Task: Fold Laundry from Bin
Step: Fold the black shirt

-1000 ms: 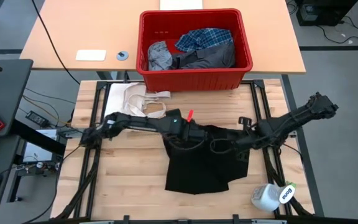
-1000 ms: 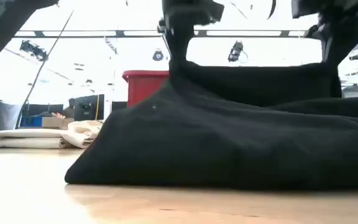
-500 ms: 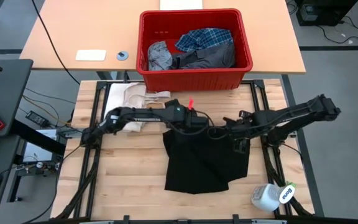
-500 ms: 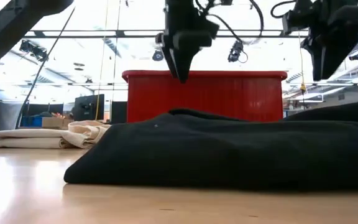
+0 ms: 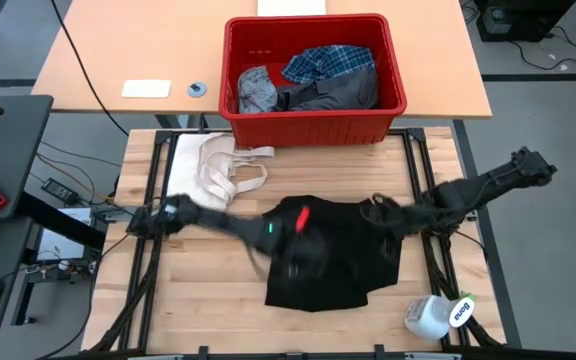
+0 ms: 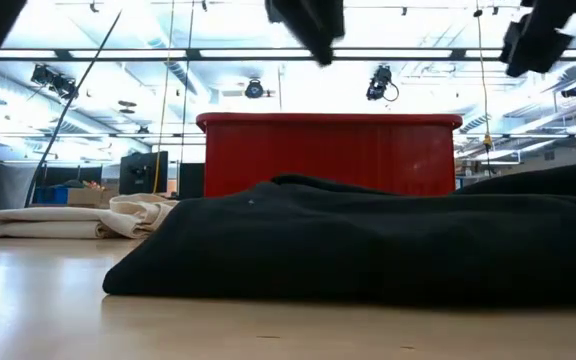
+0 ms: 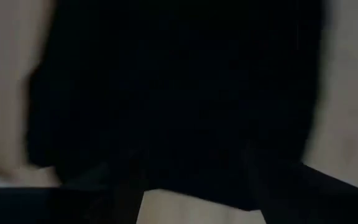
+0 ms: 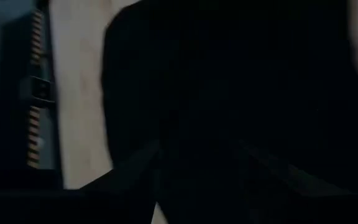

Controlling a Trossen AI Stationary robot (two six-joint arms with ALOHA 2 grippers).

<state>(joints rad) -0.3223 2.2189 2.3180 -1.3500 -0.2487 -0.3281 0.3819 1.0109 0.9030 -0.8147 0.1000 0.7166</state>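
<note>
A large black garment [image 5: 333, 270] lies flat on the wooden table, its low heap filling the low view [image 6: 368, 240]. My left gripper [image 5: 303, 245] hovers open over its middle, blurred, and is seen high up in the low view [image 6: 308, 20]. My right gripper [image 5: 376, 210] stands open above the garment's far right corner [image 6: 533, 40]. Both wrist views look down on black cloth [image 7: 179, 93] [image 8: 241, 81] with nothing between the fingers. The red bin [image 5: 313, 125] stands beyond the far edge, holding a plaid shirt [image 5: 330, 62], a light grey garment [image 5: 255, 90] and a dark grey one [image 5: 333, 95].
A cream-white cloth with strap loops [image 5: 213, 165] lies at the table's far left. A white bottle [image 5: 436, 315] lies at the near right corner. A white card [image 5: 146, 88] sits on the tan table beside the bin. Bare wood shows left of the garment.
Both grippers have let go of the black garment's far edge, which they held raised; it has dropped and now lies flat. My left gripper swung quickly toward the near edge over the garment. My right gripper rose and tipped.
</note>
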